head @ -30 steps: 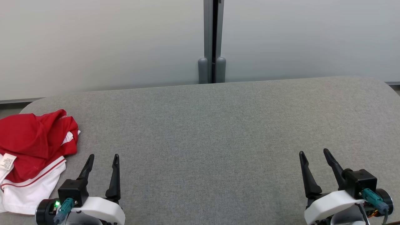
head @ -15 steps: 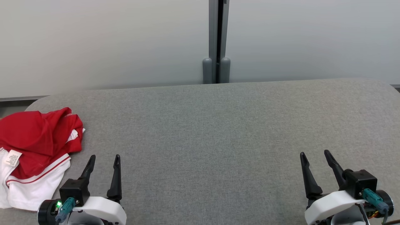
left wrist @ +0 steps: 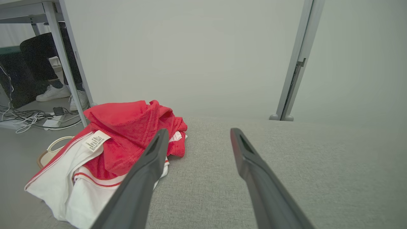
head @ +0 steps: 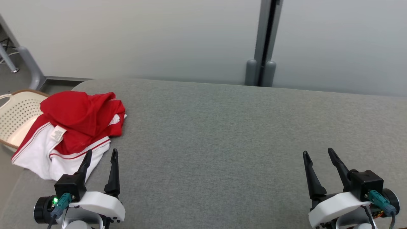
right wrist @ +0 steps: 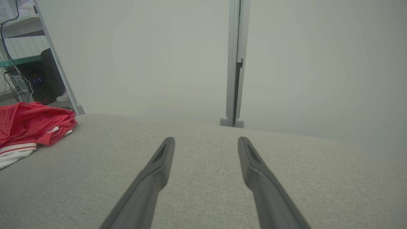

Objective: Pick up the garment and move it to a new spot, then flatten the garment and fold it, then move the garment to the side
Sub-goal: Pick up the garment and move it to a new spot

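Observation:
A crumpled red and white garment [head: 73, 127] lies at the left end of the grey table [head: 222, 133], part of it hanging over the edge. It also appears in the left wrist view [left wrist: 120, 140] and far left in the right wrist view [right wrist: 28, 127]. My left gripper [head: 100, 154] hovers open just right of the garment's near white part, nothing between its fingers. The left finger [left wrist: 146, 165] overlaps the cloth in the wrist view. My right gripper [head: 318, 152] stands open over bare table at the lower right, far from the garment.
A cream perforated basket [head: 16, 114] sits on the floor beyond the table's left end. A pale wall with a grey post [head: 264, 41] runs behind. In the left wrist view, a desk leg [left wrist: 68, 60], cables and a person's shoes [left wrist: 54, 93] are at the far left.
The head camera has turned left, so the whole picture has shifted right and the basket and table's left end have come into view. Both grippers remain open.

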`<state>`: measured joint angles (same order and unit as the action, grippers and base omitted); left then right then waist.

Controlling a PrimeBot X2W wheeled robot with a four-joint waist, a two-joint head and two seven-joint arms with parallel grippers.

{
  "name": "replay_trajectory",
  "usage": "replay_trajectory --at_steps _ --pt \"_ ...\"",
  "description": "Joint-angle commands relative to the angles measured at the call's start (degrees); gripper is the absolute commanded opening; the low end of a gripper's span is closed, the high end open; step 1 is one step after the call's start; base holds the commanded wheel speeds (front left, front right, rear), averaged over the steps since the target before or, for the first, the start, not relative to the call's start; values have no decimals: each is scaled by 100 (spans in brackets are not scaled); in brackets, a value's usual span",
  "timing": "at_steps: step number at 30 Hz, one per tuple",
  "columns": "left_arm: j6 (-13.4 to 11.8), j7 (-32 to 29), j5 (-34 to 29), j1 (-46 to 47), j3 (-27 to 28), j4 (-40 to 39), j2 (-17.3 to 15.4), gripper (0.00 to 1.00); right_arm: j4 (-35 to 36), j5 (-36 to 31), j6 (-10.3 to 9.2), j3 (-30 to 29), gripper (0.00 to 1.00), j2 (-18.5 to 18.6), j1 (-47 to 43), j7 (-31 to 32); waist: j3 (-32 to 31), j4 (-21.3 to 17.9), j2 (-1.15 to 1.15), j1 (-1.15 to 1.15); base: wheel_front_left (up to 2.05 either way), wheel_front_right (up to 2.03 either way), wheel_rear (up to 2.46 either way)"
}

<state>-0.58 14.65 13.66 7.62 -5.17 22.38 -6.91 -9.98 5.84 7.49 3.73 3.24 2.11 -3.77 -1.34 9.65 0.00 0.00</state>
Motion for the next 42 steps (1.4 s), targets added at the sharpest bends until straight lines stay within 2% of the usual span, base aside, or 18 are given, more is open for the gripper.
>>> replay_trajectory --at_steps 1,3,9,13,18,33,42 --pt "-40 5 19 65 45 17 -79 100 56 -23 0 28 100 16 12 10 20 416 0 0 0 0 0" --pt "-32 14 51 109 78 33 -109 100 108 0 0 78 100 8 20 20 32 791 0 0 0 0 0" --pt "-57 22 124 76 133 29 -157 100 169 30 0 213 100 -2 80 30 34 1418 0 0 0 0 0" --pt "-58 28 167 46 158 30 -189 100 187 37 -1 271 100 -9 108 45 42 1684 0 0 0 0 0" --pt "-76 32 197 63 153 25 -179 100 191 -3 -1 296 100 -11 120 67 54 1833 0 0 0 0 0" --pt "-46 38 288 227 78 39 -178 100 221 -21 -1 291 100 -21 205 58 255 1811 0 0 0 0 0" --pt "161 -7 398 1294 -55 544 -79 100 617 -179 0 342 100 191 674 304 1240 1351 0 0 0 0 0"
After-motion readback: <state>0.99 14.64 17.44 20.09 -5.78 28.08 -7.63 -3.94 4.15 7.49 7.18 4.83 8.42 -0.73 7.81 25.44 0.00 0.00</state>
